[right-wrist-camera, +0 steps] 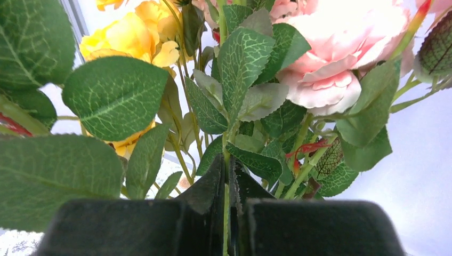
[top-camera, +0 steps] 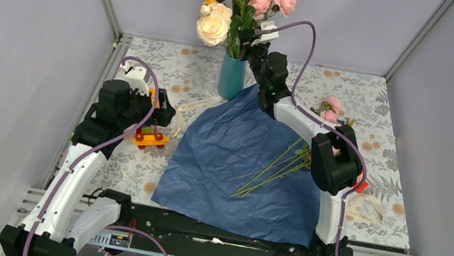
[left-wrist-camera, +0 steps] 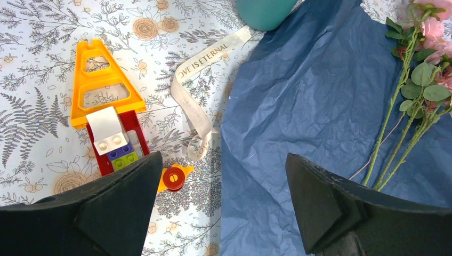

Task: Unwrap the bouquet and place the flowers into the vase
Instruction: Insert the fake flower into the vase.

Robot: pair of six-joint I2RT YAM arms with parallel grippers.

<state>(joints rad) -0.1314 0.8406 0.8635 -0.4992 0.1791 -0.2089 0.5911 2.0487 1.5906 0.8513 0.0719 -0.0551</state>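
Note:
The blue paper (top-camera: 239, 165) lies spread flat on the table, unwrapped. Pink flowers (top-camera: 331, 110) rest on its right side, their long green stems (top-camera: 273, 168) running across it; the left wrist view shows them too (left-wrist-camera: 397, 128). The teal vase (top-camera: 232, 76) stands at the back and holds a large yellow, cream and pink bunch. My right gripper (right-wrist-camera: 228, 170) is up among that bunch's leaves, just right of the vase mouth (top-camera: 257, 50), shut on a thin green stem (right-wrist-camera: 226, 144). My left gripper (left-wrist-camera: 224, 160) hangs open and empty over the paper's left edge.
A toy of orange, red and white bricks (top-camera: 150, 137) sits beside my left gripper, with a red wheel (left-wrist-camera: 173, 178) near the left finger. A cream printed ribbon (left-wrist-camera: 192, 101) curls between toy and paper. Another ribbon (top-camera: 365, 205) lies at the right edge.

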